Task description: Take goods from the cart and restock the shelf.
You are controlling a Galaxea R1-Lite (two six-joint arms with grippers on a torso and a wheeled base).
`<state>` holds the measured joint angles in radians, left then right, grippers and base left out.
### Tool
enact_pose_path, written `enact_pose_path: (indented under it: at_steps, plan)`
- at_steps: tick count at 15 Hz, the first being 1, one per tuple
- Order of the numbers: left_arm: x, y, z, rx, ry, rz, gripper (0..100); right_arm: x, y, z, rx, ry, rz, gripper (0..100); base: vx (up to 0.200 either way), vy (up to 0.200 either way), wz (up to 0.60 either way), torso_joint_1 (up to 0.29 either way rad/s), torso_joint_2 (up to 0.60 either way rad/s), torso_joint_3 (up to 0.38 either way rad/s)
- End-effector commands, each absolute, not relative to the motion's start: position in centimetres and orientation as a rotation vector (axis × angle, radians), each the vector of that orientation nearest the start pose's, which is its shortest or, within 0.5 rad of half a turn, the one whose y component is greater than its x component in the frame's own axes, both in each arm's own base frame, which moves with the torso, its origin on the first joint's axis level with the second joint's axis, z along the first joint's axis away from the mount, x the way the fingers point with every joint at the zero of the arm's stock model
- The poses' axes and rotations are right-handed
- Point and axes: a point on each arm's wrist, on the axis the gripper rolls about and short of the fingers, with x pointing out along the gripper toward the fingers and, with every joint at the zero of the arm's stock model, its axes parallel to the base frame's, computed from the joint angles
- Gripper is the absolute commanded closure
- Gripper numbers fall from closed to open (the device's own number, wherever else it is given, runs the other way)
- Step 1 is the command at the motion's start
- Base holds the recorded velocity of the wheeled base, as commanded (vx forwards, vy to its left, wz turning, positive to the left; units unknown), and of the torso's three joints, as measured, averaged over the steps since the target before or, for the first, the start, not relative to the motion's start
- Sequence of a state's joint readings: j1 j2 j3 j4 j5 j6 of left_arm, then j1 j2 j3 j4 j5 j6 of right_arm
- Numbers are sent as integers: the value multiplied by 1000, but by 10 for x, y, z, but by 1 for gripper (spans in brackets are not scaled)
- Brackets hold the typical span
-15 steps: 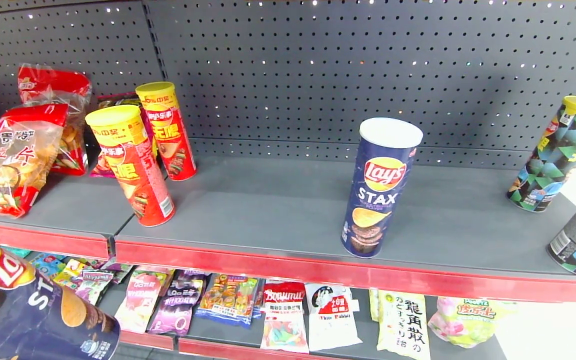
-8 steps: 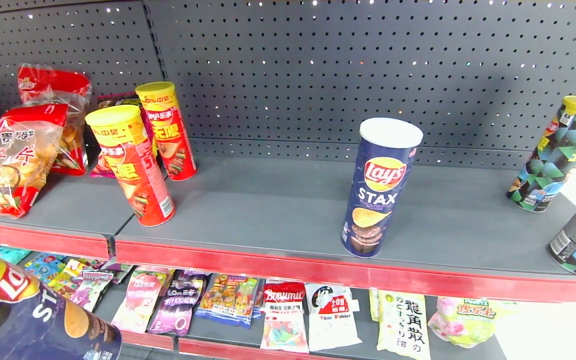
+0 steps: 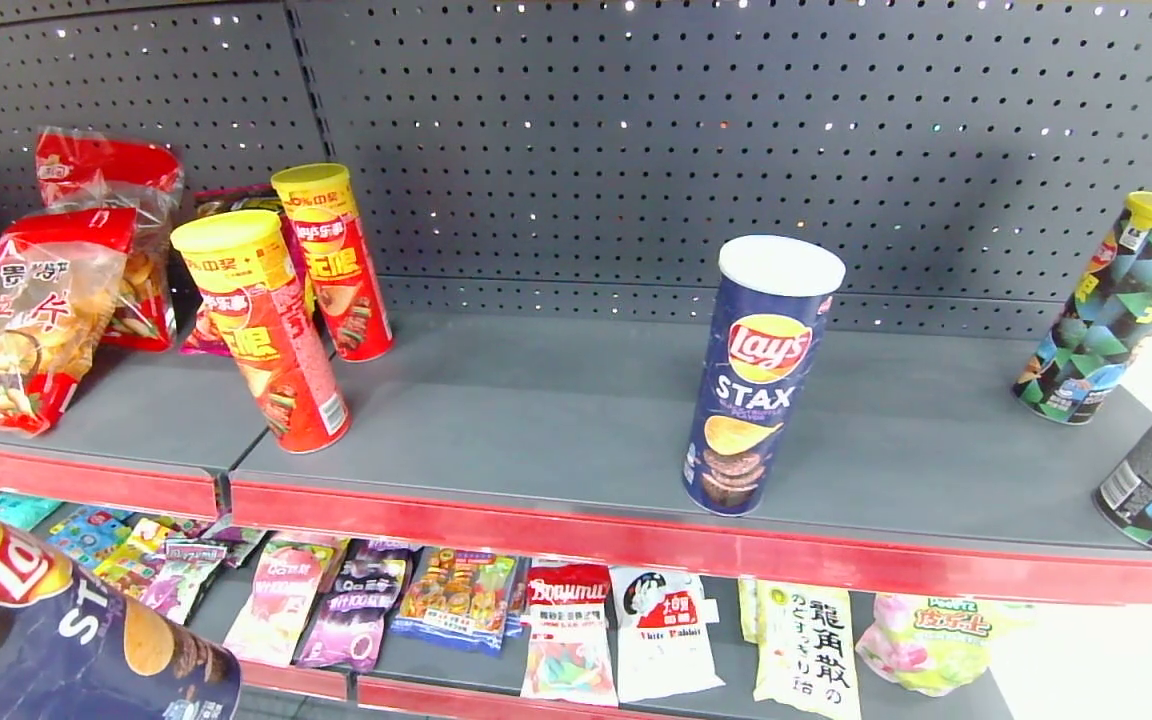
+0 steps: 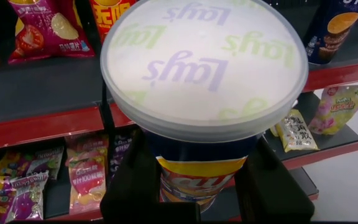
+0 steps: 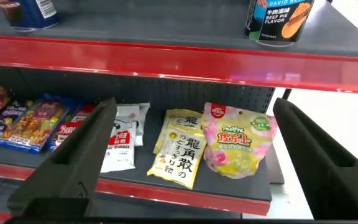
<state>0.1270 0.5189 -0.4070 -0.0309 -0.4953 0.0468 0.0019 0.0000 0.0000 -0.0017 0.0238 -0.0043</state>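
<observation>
One navy can stands at the shelf's front edge, a second navy can sits clamped in the left gripper, and the right gripper gapes wide.

The left end effector clasped a chip can at the head view's lower left, while the right end effector gaped wide.

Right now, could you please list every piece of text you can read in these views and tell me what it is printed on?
"Lay's STAX": blue can standing on the upper shelf.
"Lay's": lid of the held can in the left gripper.
"BEEF PIE FLAVOR": dark can on the upper shelf.
"White Rabbit": white bag on the lower shelf.
Other packs: Chinese or Japanese characters, or too small to read.
</observation>
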Motion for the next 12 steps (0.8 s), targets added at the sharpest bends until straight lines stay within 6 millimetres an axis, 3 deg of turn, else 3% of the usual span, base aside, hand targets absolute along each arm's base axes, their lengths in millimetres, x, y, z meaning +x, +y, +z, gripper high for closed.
enact_pose_path:
  at_steps: [1,7,12]
  plan:
    - [22,-8,197,21,66,-370,100,-23,0,76,-6,0,28,0,0,0,0,0,0,0]
    - [22,-8,198,21,66,-368,100,-23,0,76,-6,0,28,0,0,0,-600,6,4,2]
    - [23,-8,199,20,67,-365,100,-23,0,76,-5,0,28,0,0,0,0,0,0,0]
